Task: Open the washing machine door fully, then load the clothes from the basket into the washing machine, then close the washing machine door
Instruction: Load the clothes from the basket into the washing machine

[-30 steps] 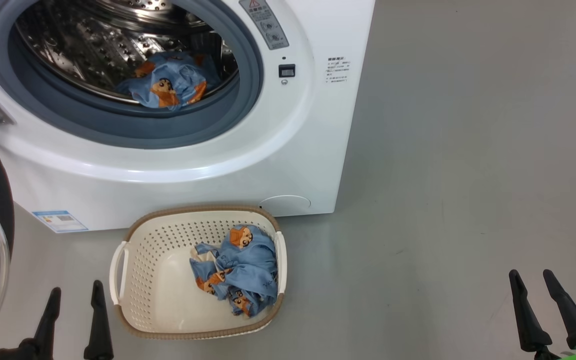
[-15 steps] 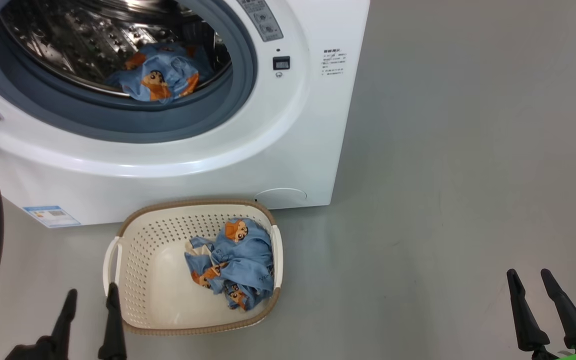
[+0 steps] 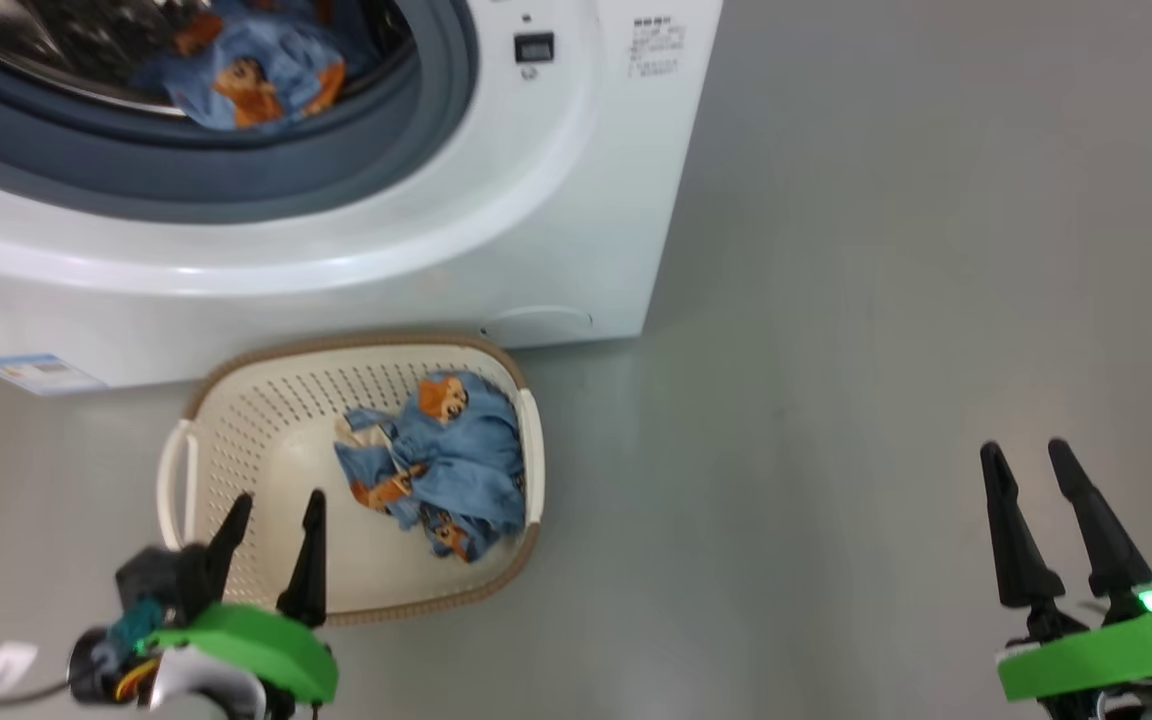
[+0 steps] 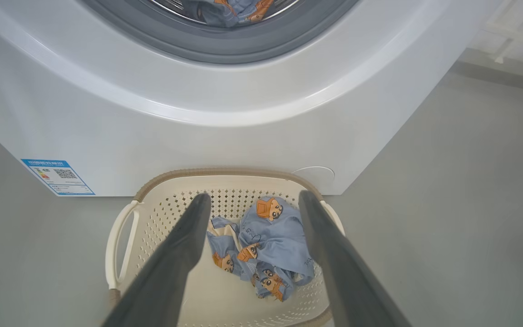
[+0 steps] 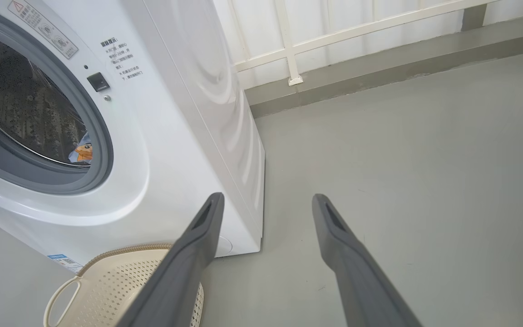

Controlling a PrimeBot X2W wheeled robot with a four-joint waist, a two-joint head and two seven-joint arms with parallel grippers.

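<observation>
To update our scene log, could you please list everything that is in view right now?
washing machine: one, white, at the back
drum garment: one, light blue with orange prints, inside the drum
basket: one, cream with brown rim, on the floor before the machine
basket garment: one, light blue with orange prints, basket's right half
label sticker: one, blue, machine's lower front
railing: one, white, beyond the machine
left end effector: one, dark, open, at the basket's near left
right end effector: one, dark, open, above the floor, far right
</observation>
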